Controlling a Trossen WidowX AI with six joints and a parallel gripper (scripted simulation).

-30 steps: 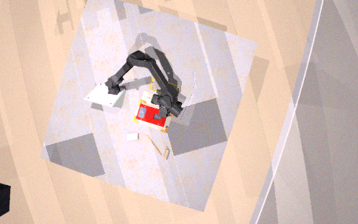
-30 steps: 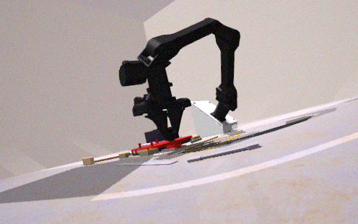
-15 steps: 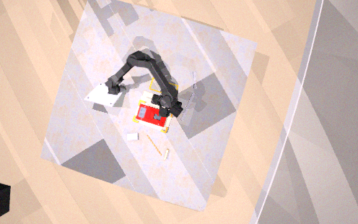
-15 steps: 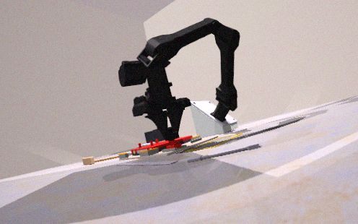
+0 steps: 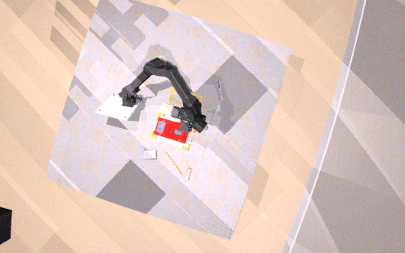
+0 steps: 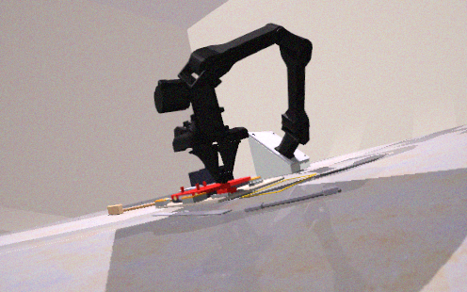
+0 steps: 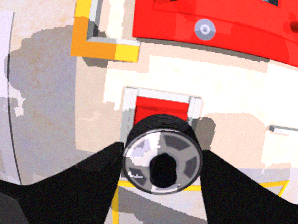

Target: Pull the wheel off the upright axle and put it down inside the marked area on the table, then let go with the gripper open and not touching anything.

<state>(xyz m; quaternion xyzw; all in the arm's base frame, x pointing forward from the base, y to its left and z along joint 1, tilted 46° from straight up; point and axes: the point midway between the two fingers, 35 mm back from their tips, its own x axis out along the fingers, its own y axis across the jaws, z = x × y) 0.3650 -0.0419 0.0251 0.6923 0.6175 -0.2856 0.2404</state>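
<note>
The wheel [image 7: 141,145] has a black tyre and a grey spoked face with a dark centre. My gripper [image 7: 162,153] [image 6: 225,181] is shut on the wheel, one black finger at each side of it in the wrist view. The fingers point down, low over the red and cream parts in the exterior view. The upright axle cannot be made out, and whether the wheel is around it cannot be told. The marked area, a yellow outline [image 5: 171,95] [image 7: 116,202], lies beside the cream board [image 7: 190,75]; the wheel and fingers cover part of it in the wrist view.
A red plate [image 5: 167,132] [image 7: 170,22] lies on the board, with yellow corner pieces [image 7: 80,42] around it. A small red block [image 7: 162,107] sits in a grey frame by the wheel. A white sloped box [image 5: 116,109] [image 6: 270,157] stands by the arm's base. A thin grey rod [image 6: 292,199] lies nearby.
</note>
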